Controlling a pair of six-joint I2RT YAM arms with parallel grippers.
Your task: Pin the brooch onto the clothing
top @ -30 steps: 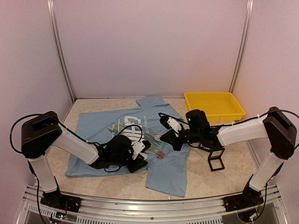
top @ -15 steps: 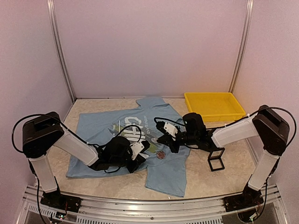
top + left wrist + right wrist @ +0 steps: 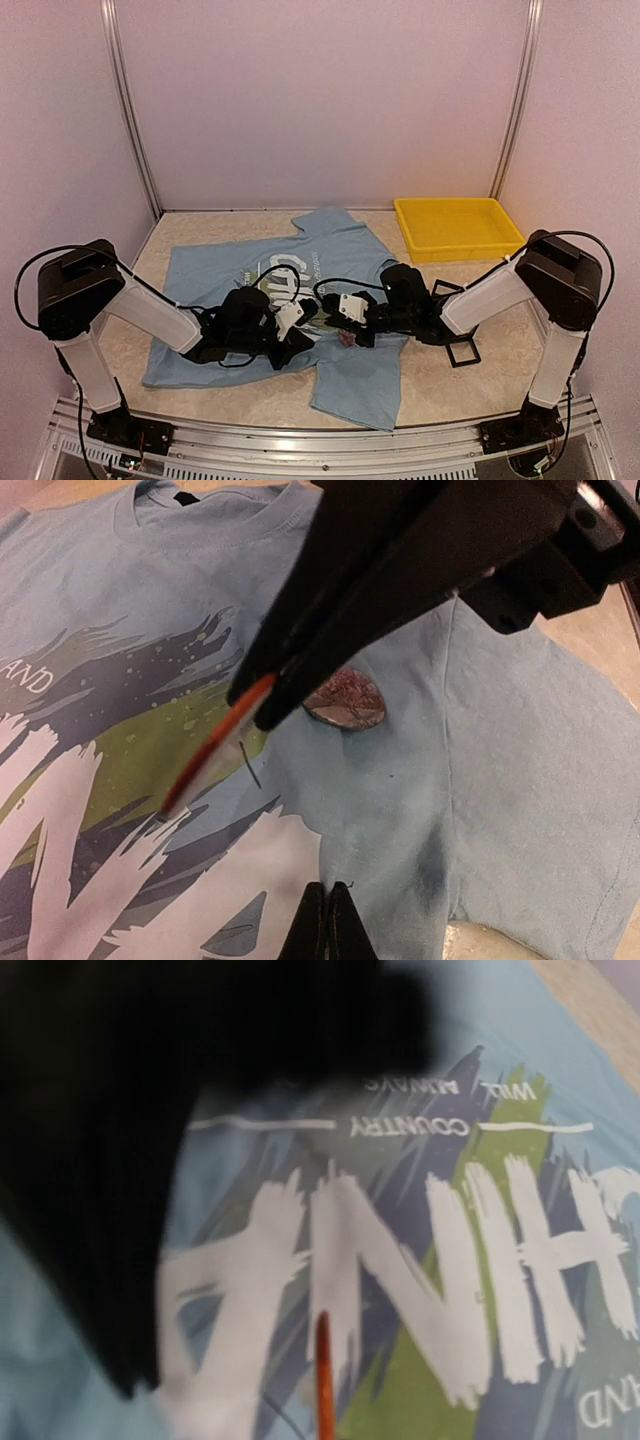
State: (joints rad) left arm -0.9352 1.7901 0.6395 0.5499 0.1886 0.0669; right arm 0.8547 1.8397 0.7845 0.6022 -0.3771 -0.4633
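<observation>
The clothing [image 3: 225, 270], a light blue T-shirt with white lettering, lies flat on the table. My left gripper [image 3: 327, 905] is shut, its tips pinching a small crease of the blue cloth [image 3: 400, 810] below the print. My right gripper [image 3: 262, 702] reaches in from the upper right, shut on the brooch [image 3: 215, 755], a thin orange-rimmed disc seen edge-on with a dark pin under it, just above the green streak. The same orange edge [image 3: 323, 1375] rises from the bottom of the right wrist view. In the top view both grippers [image 3: 303, 328] [image 3: 345, 318] meet mid-shirt.
A round reddish-brown disc [image 3: 345, 700] lies on the shirt beside the right fingers, also visible from above as a disc [image 3: 347, 339]. A yellow tray [image 3: 462, 250] stands at the back right. A black square frame [image 3: 462, 348] sits under the right arm.
My right gripper has moved left and lower with the brooch, closing in on the left gripper. My left jaws have closed on the cloth.
</observation>
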